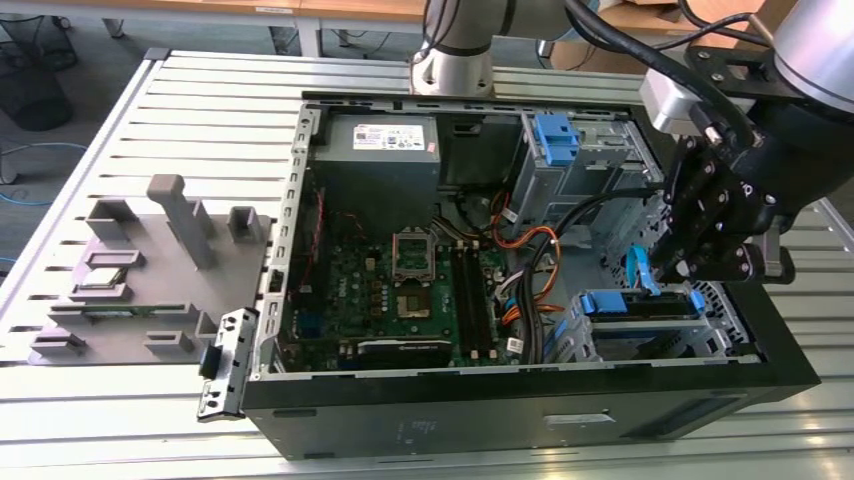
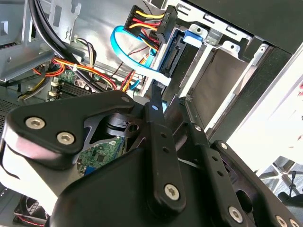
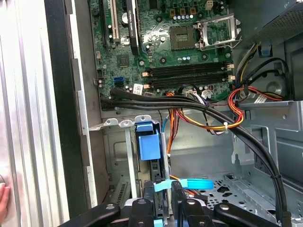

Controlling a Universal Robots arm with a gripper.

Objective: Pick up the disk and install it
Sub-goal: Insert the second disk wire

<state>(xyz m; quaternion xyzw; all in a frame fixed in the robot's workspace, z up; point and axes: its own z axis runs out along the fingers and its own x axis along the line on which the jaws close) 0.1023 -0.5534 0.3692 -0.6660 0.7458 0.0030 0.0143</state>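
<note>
One flat silver-metal disk in a bright blue plastic carrier frame point(image 3: 149, 146) is sitting upright in the lower drive bay of one open black computer case point(image 1: 534, 420), which is lying on the slatted metal tabletop point(image 1: 200, 110). One black claw point(image 3: 163, 201) is hovering just beside its end, fingers nearly together around a blue cable point(image 3: 189, 184).

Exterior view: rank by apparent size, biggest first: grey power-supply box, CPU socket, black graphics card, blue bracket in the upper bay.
1. Grey power-supply box
2. Black graphics card
3/4. Blue bracket and CPU socket: too alike to rank.
</note>
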